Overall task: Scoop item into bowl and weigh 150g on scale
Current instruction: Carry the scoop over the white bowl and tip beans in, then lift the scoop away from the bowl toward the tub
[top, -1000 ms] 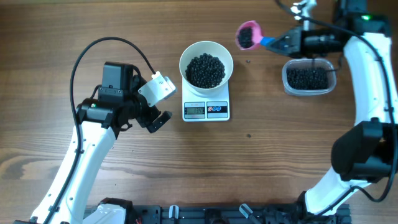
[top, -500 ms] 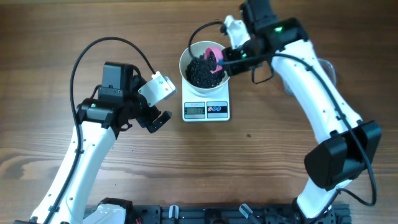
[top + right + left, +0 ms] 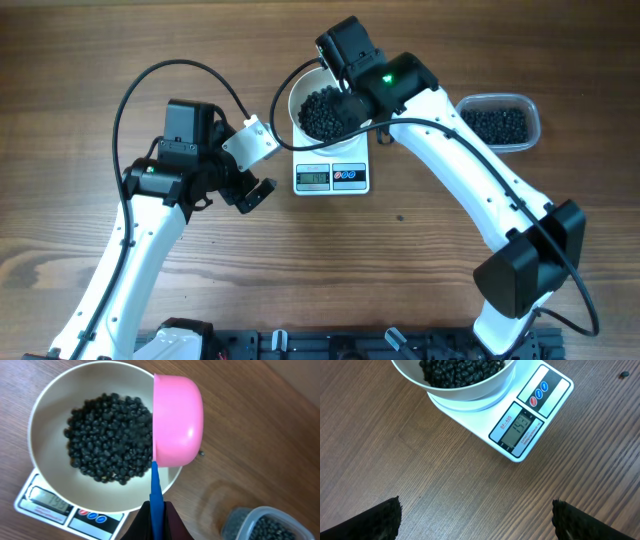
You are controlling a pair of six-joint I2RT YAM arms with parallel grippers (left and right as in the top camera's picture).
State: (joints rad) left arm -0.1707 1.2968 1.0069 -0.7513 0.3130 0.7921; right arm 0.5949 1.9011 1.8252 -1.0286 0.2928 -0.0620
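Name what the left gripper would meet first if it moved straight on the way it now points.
Probably the wooden table, just short of the scale: the left gripper angles downward, jaws open. Depth is unclear, so the scale might come first.

surface (image 3: 330,270): brown wood-grain top, grain running side to side | darker streaks at its left end | light: even, soft, faint shadows only

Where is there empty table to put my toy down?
The biggest bare patch of table lies in front of the scale, between the left arm and right arm. The far left corner, past the left arm, is bare too. It's crowded at the bowl, where the right claw holds the pink scoop, with the tub beside.
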